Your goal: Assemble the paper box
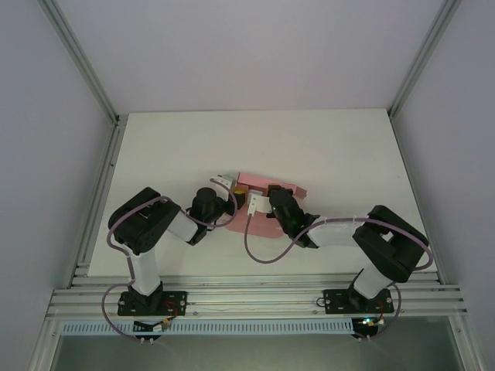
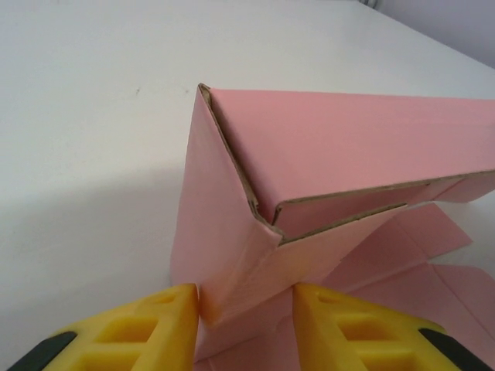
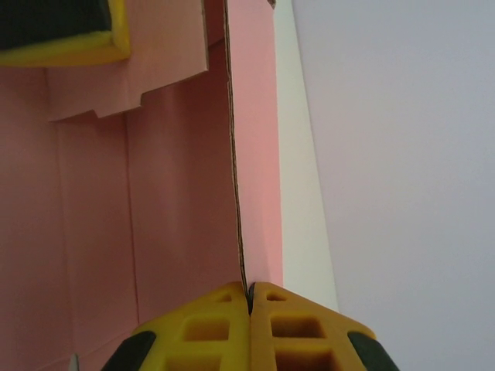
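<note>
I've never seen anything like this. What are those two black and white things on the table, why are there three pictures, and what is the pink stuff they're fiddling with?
Those are two robot arms bolted to the near edge of a white table. The wide picture comes from a camera above and behind them. The other two come from small cameras on each arm's wrist, so you see the yellow fingers up close.

The pink thing is a paper box of thin card, partly folded, with some flaps still lying flat on the table.

The right gripper is pinched shut on the edge of an upright wall of the card. The left gripper has its fingers either side of a folded corner; they sit close against it, though I can't tell whether they are actually squeezing.
</note>
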